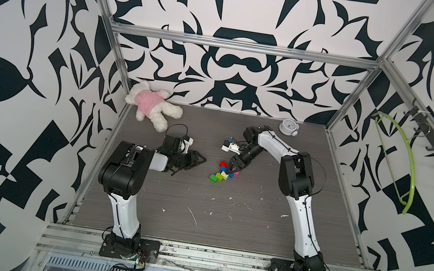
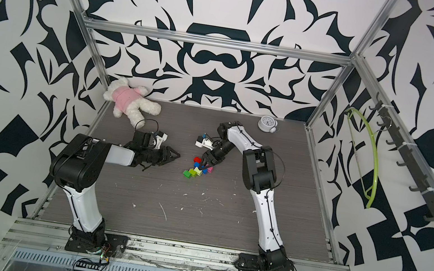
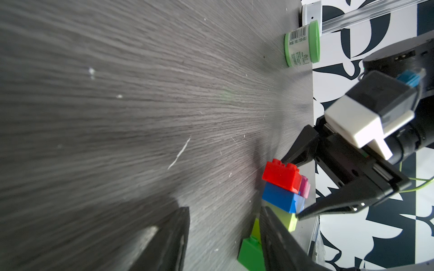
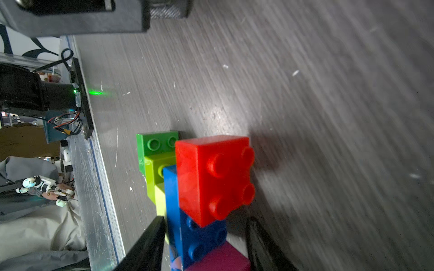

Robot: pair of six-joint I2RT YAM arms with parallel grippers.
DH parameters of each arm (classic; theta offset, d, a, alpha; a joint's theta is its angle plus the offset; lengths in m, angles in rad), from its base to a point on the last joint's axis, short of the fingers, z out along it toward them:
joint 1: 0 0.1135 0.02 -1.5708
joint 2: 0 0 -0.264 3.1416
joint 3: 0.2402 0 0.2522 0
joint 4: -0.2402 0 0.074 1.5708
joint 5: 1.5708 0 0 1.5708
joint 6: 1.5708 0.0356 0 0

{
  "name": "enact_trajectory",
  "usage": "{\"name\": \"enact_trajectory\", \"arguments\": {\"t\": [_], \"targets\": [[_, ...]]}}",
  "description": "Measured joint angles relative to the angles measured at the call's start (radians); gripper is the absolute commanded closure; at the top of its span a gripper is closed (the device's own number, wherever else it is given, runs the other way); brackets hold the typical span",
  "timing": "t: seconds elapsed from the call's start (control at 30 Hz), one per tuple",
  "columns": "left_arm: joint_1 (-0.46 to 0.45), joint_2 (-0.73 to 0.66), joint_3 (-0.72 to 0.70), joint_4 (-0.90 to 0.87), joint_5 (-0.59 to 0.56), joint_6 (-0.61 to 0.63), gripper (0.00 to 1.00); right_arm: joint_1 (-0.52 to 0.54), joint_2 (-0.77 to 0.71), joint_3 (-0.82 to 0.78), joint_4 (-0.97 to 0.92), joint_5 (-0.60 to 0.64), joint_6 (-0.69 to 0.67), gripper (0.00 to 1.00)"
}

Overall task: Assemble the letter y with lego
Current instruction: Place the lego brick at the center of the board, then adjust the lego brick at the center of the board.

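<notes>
The letter y lies flat on the dark wood-grain worktop, about mid-depth and nearer the right arm, its studs pointing sideways along the surface.

I judge it light and rigid, made of hard glossy plastic that would slip under a glancing pinch. Only stud friction joins the bricks, so bending or levering could pop a joint. The safest hold looks to be square across the flat side walls of the blue crossbar, close to the middle of the figure. A single prong or the tip of the stem would be a poorer place to grip.

A red brick and a pink brick form the two prongs on the crossbar. Two lime bricks and a darker green brick run off the other side as a stepped stem. Whether every joint is pressed fully home, I cannot tell.

The right pincer straddles the prong end with its jaws spread. The right wrist view shows bare worktop between one finger and the blue brick, so nothing is pinched. The left pincer hovers just beside the stem, also spread and empty.

Further out, a green-lidded tub lies near the worktop's edge. A plush bear and a small alarm clock sit at the back.
</notes>
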Motion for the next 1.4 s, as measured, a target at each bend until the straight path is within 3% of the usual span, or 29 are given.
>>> {"name": "enact_trajectory", "arguments": {"t": [0.8,1.17,1.4], "targets": [[-0.059,0.049,0.076,-0.012,0.008,0.023,0.45,-0.043,-0.051,-0.061,0.19,0.029,0.154,0.35],[-0.107,0.081,0.126,-0.035,0.018,0.026,0.45,-0.118,-0.465,-0.465,0.604,0.154,0.451,0.36],[-0.126,0.064,0.089,-0.03,0.064,0.022,0.44,-0.134,-0.569,-0.605,0.772,0.208,0.563,0.36]]}}
